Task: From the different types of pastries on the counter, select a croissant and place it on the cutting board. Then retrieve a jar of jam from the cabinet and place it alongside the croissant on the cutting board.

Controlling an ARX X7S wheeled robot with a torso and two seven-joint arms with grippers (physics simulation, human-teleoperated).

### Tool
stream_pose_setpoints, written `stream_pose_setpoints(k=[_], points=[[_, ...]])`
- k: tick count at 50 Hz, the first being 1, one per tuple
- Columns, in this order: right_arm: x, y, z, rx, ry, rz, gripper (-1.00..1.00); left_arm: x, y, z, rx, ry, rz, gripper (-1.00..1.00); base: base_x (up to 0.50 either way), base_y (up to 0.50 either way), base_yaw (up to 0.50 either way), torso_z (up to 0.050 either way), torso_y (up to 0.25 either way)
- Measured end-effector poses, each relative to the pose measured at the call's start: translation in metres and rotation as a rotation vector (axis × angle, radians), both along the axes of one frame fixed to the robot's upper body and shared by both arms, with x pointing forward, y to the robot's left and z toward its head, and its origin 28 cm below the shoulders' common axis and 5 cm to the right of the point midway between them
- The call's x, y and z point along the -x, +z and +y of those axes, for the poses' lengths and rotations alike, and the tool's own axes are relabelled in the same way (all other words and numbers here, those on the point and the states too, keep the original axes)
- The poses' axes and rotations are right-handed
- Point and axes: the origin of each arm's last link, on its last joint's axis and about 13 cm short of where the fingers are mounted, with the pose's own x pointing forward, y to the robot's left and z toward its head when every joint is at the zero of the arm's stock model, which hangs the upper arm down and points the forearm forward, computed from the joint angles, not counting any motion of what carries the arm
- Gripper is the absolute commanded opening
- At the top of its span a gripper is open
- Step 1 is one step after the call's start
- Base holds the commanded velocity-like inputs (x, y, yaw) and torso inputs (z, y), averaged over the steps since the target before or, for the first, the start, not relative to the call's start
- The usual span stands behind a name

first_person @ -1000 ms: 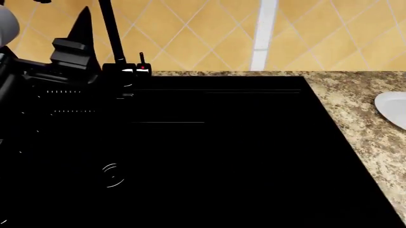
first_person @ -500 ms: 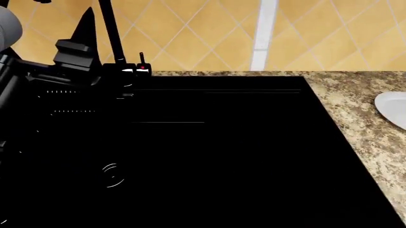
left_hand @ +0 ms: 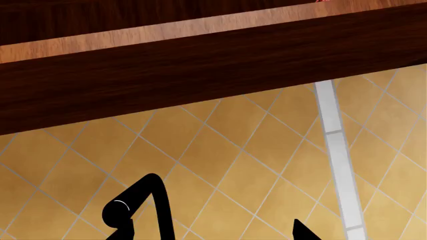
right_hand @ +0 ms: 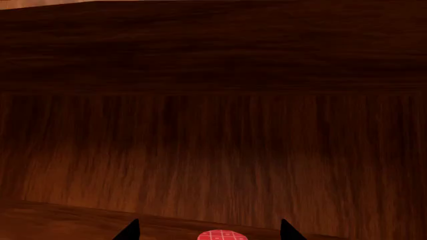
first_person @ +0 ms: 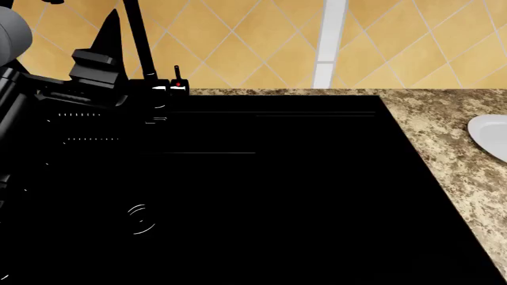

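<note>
Only the red lid of the jar of jam [right_hand: 223, 235] shows between the right gripper's [right_hand: 210, 231] fingertips. Its body is cut off. Whether the jaws touch it cannot be told.

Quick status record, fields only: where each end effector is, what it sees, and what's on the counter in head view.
right end effector: inside the dark wooden cabinet, fingertips either side of the jar of jam, only its red lid showing
right grip: jar between the tips, contact cannot be told
left end effector: raised before the tiled wall, under the cabinet's bottom edge
left grip: cannot tell
counter: white plate at the right edge; black sink with its faucet
croissant, cutting board: not in view
</note>
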Motion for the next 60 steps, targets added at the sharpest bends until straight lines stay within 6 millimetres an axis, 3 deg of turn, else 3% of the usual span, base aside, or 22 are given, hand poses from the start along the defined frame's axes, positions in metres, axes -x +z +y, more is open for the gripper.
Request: stream_pose_setpoints(k=[16,37,60], points=[[-0.009,0.01,0.006,0.088,-0.035,0.084,1.0,0.0,0.0,0.001,0.002,0.002,0.001,1.0,0.0,0.0,0.0,0.0,0.0],[-0.015,0.006,0.009,0.207,-0.093,0.165,1.0,0.0,0.0,0.002,0.006,0.005,0.002,1.0,0.0,0.0,0.0,0.0,0.0],[-0.041,-0.004,0.007,0.173,-0.1,0.245,1.0,0.0,-0.001,0.004,0.007,0.008,0.004,1.0,0.0,0.0,0.0,0.0,0.0]])
